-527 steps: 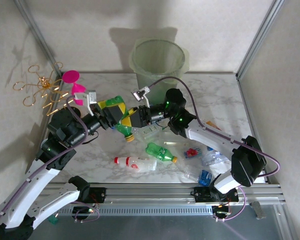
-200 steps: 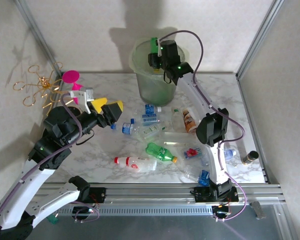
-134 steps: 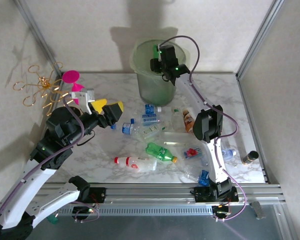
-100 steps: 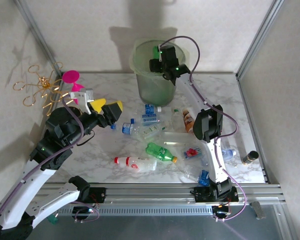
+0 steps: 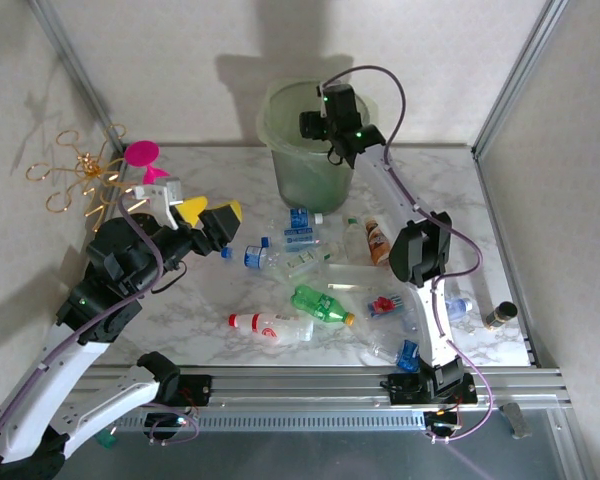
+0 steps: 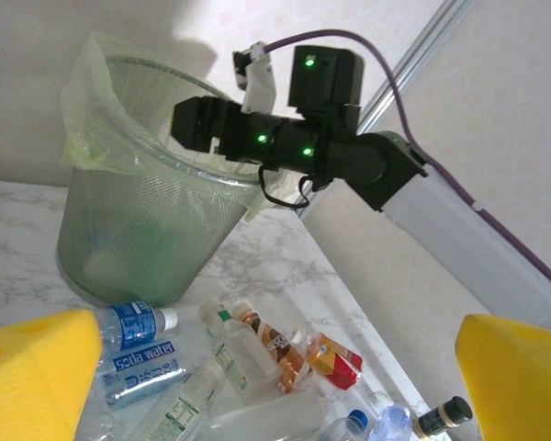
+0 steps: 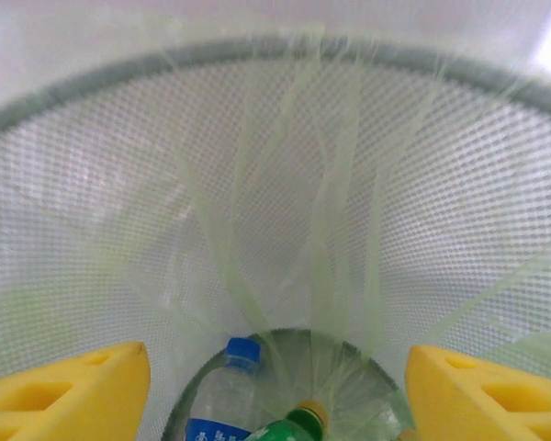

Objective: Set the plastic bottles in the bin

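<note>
Jaws both gape empty, right pair over the bin [image 7: 275,138] (two bottles [image 7: 222,404] inside).

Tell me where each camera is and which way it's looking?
Top external: high above and behind the arms, looking down at the table; both arms show, left gripper open, right gripper over the bin.
Left wrist: on the left arm, facing across the bottles on the table toward the bin; its yellow fingers show at the edges.
Right wrist: above the bin, facing down inside it; its yellow fingers frame bottles on the bottom.
Shared: top and left wrist both show the bin and right arm.
</note>
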Robot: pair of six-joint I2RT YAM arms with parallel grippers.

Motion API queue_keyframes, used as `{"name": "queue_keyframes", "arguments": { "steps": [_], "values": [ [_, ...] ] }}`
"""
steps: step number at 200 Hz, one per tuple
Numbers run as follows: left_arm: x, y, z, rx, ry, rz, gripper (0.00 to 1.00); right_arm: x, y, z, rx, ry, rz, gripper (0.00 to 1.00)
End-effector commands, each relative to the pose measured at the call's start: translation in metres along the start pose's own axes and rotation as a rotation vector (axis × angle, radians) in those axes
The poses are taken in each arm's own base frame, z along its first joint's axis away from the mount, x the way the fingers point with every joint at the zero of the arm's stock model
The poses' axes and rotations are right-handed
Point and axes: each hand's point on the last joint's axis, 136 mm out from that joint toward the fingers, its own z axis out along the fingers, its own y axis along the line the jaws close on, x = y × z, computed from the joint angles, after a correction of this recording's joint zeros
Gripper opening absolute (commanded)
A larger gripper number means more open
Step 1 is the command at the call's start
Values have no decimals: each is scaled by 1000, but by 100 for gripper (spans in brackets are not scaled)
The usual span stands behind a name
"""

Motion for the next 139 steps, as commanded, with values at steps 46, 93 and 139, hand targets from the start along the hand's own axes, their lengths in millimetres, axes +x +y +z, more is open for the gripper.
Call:
{"name": "queue_keyframes", "arguments": {
  "steps": [46, 93, 139],
  "values": [
    [2, 1, -7, -5, -5, -16, 99, -99, 5, -115, -55, -230, 11, 74],
    [22, 16, -2, -56, 57, -32, 97, -90, 10, -172, -145, -261, 85, 73],
    [36, 34, 2, -139, 103, -35, 97, -27, 33, -215, -273, -195, 121, 73]
  ]
}}
